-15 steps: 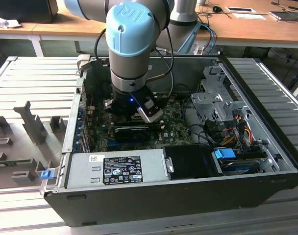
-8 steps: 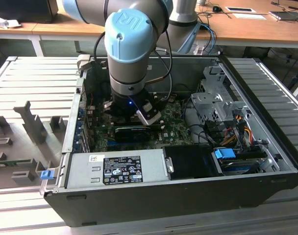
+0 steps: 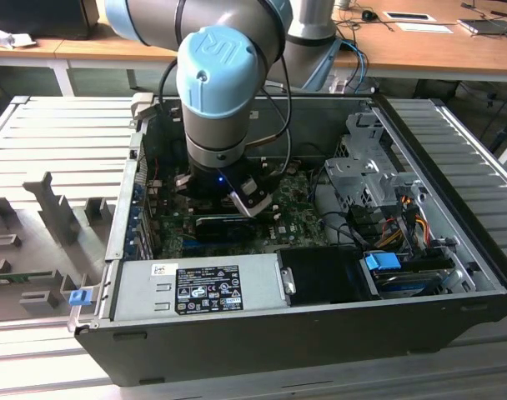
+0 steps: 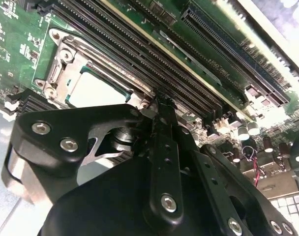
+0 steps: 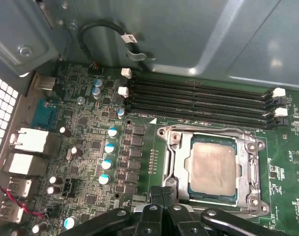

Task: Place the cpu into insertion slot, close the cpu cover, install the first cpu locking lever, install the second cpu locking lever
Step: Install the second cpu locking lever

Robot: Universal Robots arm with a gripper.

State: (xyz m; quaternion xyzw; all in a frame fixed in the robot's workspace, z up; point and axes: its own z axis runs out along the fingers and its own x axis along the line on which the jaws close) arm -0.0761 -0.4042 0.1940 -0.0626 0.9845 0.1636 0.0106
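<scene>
Green circuit board (image 5: pixel 90 162) forms the background. Gripper (image 5: pixel 162 194) fingers are seen pressed together, holding nothing, tips just beside the cpu cover (image 5: pixel 248 172). The cpu (image 5: pixel 212 164) is seated in the insertion slot (image 5: pixel 189 191), just beyond the fingertips.

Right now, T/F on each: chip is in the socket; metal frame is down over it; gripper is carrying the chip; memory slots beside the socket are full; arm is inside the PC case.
1. The chip sits in the socket. True.
2. The metal frame lies flat around the chip. True.
3. The gripper carries the chip. False: the chip lies in the socket, and the fingers sit at the frame's edge.
4. The memory slots hold sticks. False: they look empty.
5. The arm reaches into the open case. True.
</scene>
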